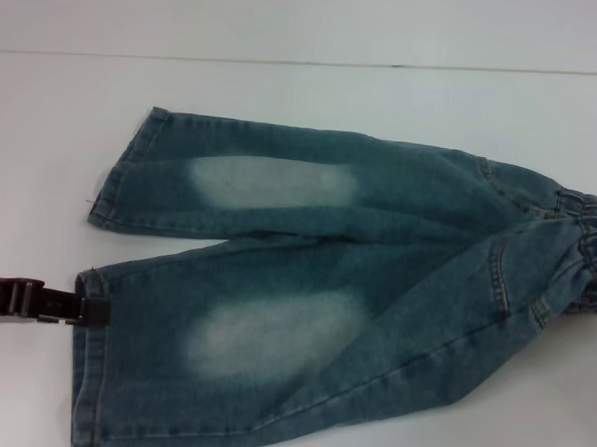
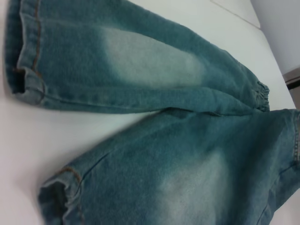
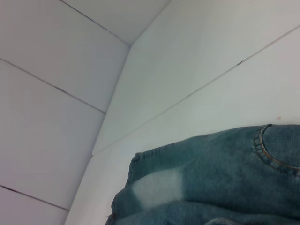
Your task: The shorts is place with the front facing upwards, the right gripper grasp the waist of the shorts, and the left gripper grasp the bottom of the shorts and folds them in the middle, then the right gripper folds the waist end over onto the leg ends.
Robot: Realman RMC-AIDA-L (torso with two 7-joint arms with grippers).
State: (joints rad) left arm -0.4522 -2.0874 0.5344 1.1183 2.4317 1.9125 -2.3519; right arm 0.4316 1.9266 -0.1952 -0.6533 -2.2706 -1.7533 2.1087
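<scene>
The blue denim shorts [image 1: 325, 295] lie flat on the white table, front up, with pale faded patches on both legs. The gathered waist [image 1: 587, 259] is at the right edge of the head view. The leg hems point left, the far one [image 1: 126, 174] and the near one [image 1: 85, 373]. My left gripper [image 1: 92, 309] reaches in low from the left, its tip at the upper corner of the near hem. The left wrist view shows both hems [image 2: 26, 51] and the legs [image 2: 150, 61] from close up. My right gripper is out of view; its wrist view shows the shorts [image 3: 220, 178] with pocket stitching [image 3: 267, 150].
The white table [image 1: 285, 93] extends behind and to the left of the shorts. A pale wall [image 1: 289, 18] rises along its back edge. The near leg reaches the bottom edge of the head view.
</scene>
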